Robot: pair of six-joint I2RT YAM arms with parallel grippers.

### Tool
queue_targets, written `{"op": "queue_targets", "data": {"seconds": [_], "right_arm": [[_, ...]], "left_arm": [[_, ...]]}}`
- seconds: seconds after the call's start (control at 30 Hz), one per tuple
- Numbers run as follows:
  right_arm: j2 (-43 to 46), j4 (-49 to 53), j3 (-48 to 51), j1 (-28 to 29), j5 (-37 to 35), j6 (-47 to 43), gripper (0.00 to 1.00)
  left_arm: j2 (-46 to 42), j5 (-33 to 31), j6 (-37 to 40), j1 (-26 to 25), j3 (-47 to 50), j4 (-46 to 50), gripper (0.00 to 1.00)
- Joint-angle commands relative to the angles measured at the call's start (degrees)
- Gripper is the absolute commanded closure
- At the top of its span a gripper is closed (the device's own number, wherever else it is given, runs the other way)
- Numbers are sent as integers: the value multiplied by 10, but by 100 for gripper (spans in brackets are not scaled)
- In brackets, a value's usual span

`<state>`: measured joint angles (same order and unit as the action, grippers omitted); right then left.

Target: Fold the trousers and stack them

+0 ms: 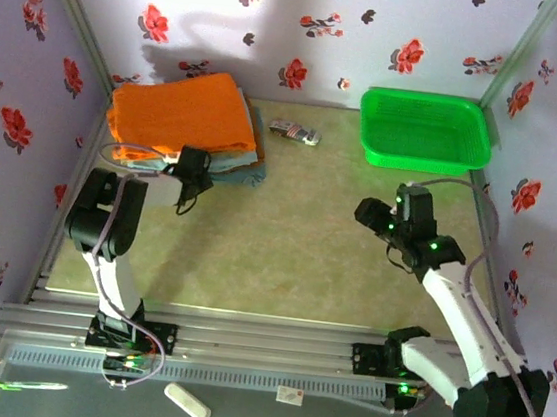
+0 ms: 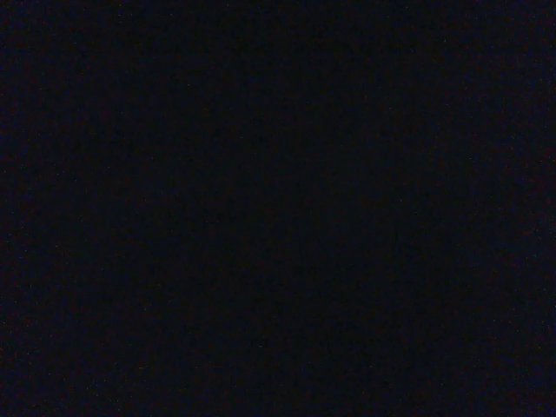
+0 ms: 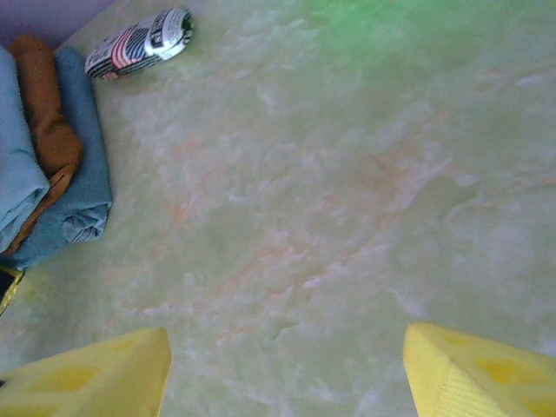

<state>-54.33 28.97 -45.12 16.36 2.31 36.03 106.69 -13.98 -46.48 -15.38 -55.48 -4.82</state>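
Folded trousers (image 1: pixel 184 107) lie atop the cloth pile (image 1: pixel 243 166), far left on the desk (image 1: pixel 293 256). Left hand (image 1: pixel 194 173) is at the pile's near edge; its opening I cannot tell. Right hand (image 3: pixel 287 369) is wide open, empty.

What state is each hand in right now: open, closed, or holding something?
Left hand: cannot be told.
Right hand: open, holding nothing.

Bright overhead — left wrist black.
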Motion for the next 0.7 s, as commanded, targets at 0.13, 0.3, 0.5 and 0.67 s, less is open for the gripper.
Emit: {"op": "queue_targets", "data": {"seconds": [0.13,0.3,0.5,0.67], "right_arm": [[22,54,-1,-17,-9,-24,27],[25,64,-14,-20,-1,-22,27],[36,83,-35,-21,9,-19,27],[43,86,-35,-24,10,-18,27]], "left_arm": [[86,-18,-37,83,-93,30,100],[104,66,-75,151,-109,47,100],[124,149,-143,226,-116,66,100],[147,175,-135,243,-163,78,100]]}}
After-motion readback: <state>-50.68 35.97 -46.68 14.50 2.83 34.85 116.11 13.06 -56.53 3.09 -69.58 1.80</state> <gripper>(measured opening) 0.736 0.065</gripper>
